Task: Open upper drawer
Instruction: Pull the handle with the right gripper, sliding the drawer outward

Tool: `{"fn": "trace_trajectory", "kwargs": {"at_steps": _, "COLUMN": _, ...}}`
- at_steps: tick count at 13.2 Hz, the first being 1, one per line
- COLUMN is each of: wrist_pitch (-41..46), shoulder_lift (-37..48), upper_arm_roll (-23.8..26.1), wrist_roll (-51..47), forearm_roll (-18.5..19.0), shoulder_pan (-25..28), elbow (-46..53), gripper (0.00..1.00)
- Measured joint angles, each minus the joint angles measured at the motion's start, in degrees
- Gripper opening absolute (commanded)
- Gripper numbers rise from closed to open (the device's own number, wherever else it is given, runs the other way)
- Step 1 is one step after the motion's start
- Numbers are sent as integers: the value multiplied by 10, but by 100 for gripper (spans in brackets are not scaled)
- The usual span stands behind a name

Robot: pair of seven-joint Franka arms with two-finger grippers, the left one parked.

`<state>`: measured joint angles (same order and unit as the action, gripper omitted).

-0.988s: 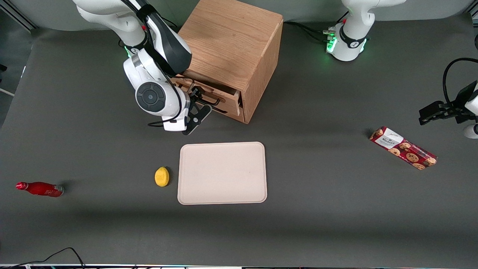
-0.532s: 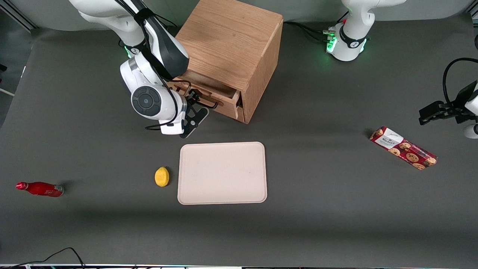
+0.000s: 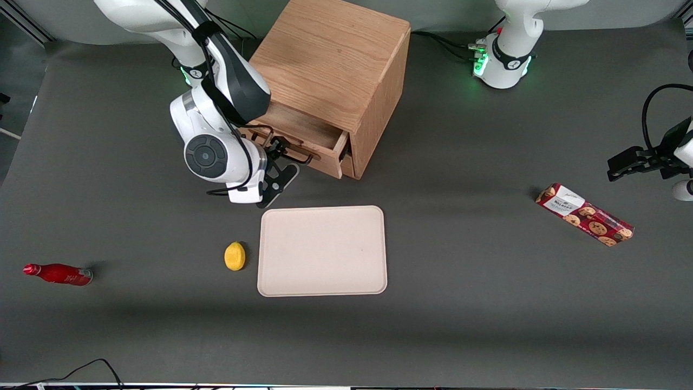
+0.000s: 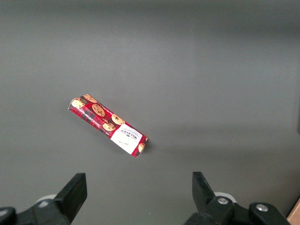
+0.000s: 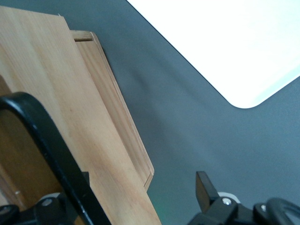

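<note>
The upper drawer (image 3: pixel 306 131) sits in the upper middle of the front view, sticking part way out of the wooden cabinet (image 3: pixel 330 59). My gripper (image 3: pixel 282 156) is at its front. Its fingers are spread wide, with one finger hooked against the dark bar handle (image 5: pixel 47 140), not pinching it. I think I should pull straight out, slow and level, so the finger does not slip off and the cabinet does not slide.

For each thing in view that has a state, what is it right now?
Upper drawer: partly pulled out.
Gripper: at the drawer's handle.
Red bottle: lying on its side.
Cookie box: lying flat.
Tray: flat, nothing on it.
Lemon: beside the tray.
</note>
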<state>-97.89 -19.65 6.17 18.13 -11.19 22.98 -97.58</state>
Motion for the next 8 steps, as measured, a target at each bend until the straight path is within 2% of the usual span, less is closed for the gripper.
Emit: {"fn": "trace_trajectory", "kwargs": {"at_steps": 8, "wrist_pitch": 0, "shoulder_lift": -13, "upper_arm_roll": -18, "wrist_roll": 27, "forearm_roll": 1, "shoulder_pan": 0, "elbow": 25, "gripper": 100}}
